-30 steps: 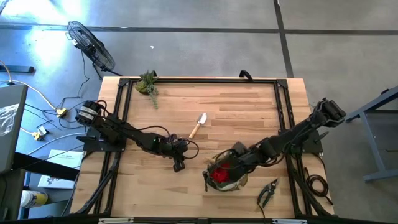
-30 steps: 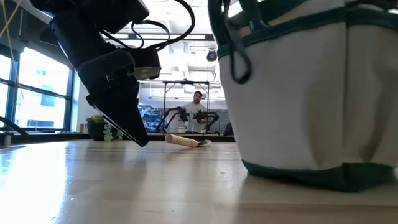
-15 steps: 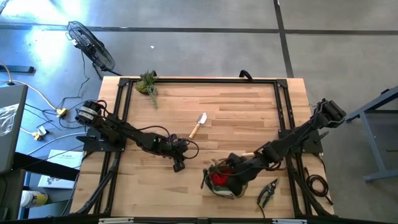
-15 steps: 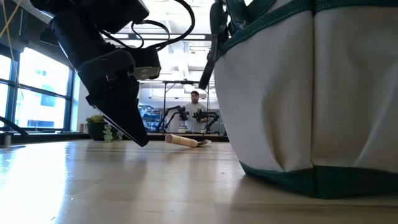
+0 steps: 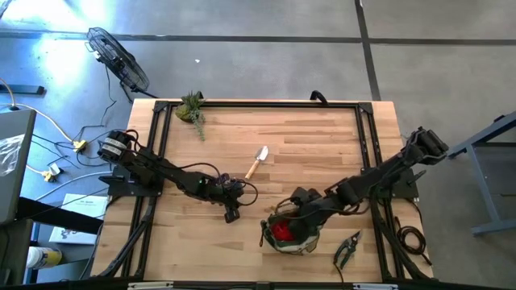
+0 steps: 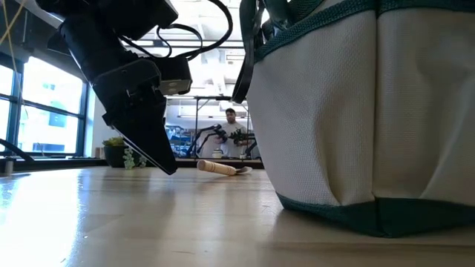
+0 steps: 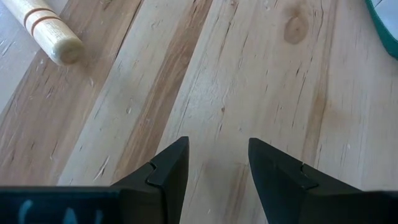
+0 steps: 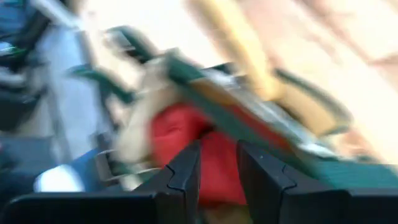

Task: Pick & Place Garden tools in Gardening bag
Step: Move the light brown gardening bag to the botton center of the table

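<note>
The gardening bag (image 5: pixel 300 240) stands near the table's near edge, right of centre, and fills the right of the low view (image 6: pixel 356 119). A red fabric piece (image 5: pixel 281 231) lies inside it. My right gripper (image 5: pixel 293 213) hangs at the bag's mouth, just above the red piece (image 8: pixel 177 137). The right wrist view is blurred, so whether the gripper touches anything there does not show. My left gripper (image 7: pixel 217 168) is open with nothing in it, just above bare wood left of the bag (image 5: pixel 232 213). A wooden-handled trowel (image 5: pixel 256 162) lies flat mid-table. Pruning shears (image 5: pixel 347 249) lie right of the bag.
A leafy plant clump (image 5: pixel 192 108) sits at the far left corner. The trowel's handle end (image 7: pixel 51 36) lies just ahead of my left gripper. Black rails run along the table's edges. A person (image 6: pixel 231 127) stands in the room beyond the table.
My right gripper has swung over the bag, first toward the near edge, then toward the left, turning its wrist as it went. The bag has shifted with it toward the near-left and tipped a little. It looms larger in the low view.
</note>
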Controlling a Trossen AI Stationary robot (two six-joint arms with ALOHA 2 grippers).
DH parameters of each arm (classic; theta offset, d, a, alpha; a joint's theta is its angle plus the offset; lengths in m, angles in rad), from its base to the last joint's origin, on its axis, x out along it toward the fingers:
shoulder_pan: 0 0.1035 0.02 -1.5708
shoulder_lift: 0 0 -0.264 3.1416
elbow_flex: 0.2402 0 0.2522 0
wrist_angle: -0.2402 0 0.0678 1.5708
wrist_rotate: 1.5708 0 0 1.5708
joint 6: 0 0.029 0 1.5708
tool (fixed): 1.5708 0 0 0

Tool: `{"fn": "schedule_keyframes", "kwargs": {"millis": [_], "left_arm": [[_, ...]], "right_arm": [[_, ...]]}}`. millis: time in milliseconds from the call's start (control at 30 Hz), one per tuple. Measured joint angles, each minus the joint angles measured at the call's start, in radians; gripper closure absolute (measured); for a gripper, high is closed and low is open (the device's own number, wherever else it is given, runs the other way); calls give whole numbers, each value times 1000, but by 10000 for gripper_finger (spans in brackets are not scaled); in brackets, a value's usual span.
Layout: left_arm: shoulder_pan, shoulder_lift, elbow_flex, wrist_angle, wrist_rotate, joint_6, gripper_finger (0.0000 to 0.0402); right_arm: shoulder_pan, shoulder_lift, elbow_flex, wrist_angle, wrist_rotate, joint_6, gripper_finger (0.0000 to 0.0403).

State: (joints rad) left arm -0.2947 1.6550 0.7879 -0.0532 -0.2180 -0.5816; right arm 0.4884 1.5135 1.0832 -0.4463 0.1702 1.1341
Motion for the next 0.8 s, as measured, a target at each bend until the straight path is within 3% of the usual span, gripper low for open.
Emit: {"fn": "schedule_keyframes", "kwargs": {"millis": [167, 467, 800], "left_arm": [[0, 0, 0, -1, 0, 0, 240], [0, 0, 0, -1, 1, 2, 240], [0, 0, 0, -1, 2, 3, 240]], "right_arm": [[-20, 0, 0, -130, 69, 63, 310], [-25, 0, 0, -179, 180, 85, 310], [23, 0, 0, -390, 165, 346, 310]]}}
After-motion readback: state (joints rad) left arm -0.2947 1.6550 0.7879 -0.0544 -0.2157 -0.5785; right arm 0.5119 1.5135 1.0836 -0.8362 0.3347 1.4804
